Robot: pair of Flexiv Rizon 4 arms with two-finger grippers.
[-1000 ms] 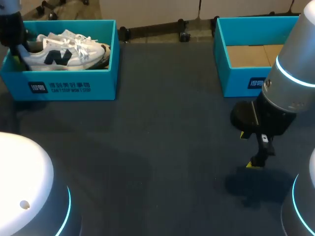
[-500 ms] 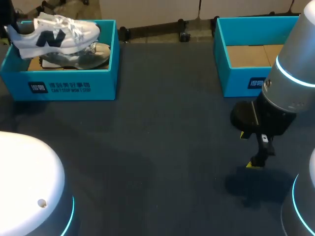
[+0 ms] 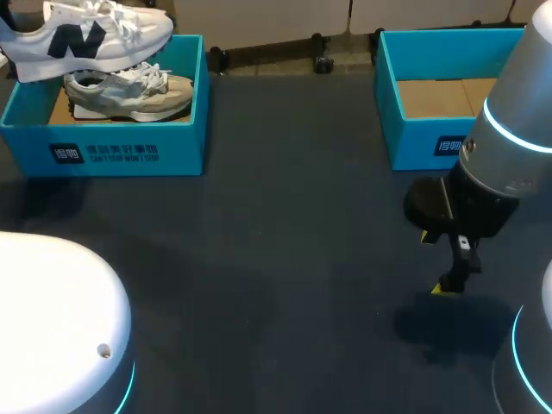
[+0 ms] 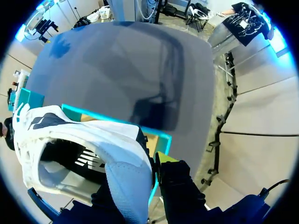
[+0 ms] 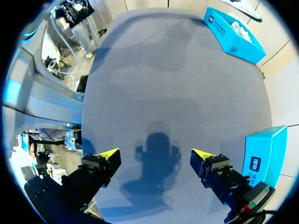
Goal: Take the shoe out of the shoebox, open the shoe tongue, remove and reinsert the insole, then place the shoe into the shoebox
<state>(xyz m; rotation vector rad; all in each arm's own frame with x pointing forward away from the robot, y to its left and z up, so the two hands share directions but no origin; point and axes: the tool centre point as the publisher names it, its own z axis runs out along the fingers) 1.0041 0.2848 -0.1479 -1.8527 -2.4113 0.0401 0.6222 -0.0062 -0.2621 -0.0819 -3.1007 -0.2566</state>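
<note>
A white shoe [image 3: 86, 33] with a dark side mark hangs in the air above the left blue shoebox [image 3: 129, 152], toe pointing right. My left gripper [image 4: 140, 175] is shut on its heel, which shows close up as the shoe [image 4: 88, 140] with the box rim [image 4: 159, 140] under it. A second, greyish shoe [image 3: 129, 93] lies inside that box. My right gripper [image 3: 437, 263] hovers low over the table at the right, open and empty; the right wrist view shows this gripper [image 5: 154, 155] with only bare mat between its fingers.
A second blue shoebox [image 3: 414, 129] with a bare cardboard floor stands at the back right, just behind my right arm; its corner [image 5: 259, 149] shows beside the right gripper. The dark mat [image 3: 285, 233] spreads between the boxes.
The left gripper has lifted the white shoe out of the left box, up and slightly left, uncovering the greyish shoe beneath. The right arm has not moved.
</note>
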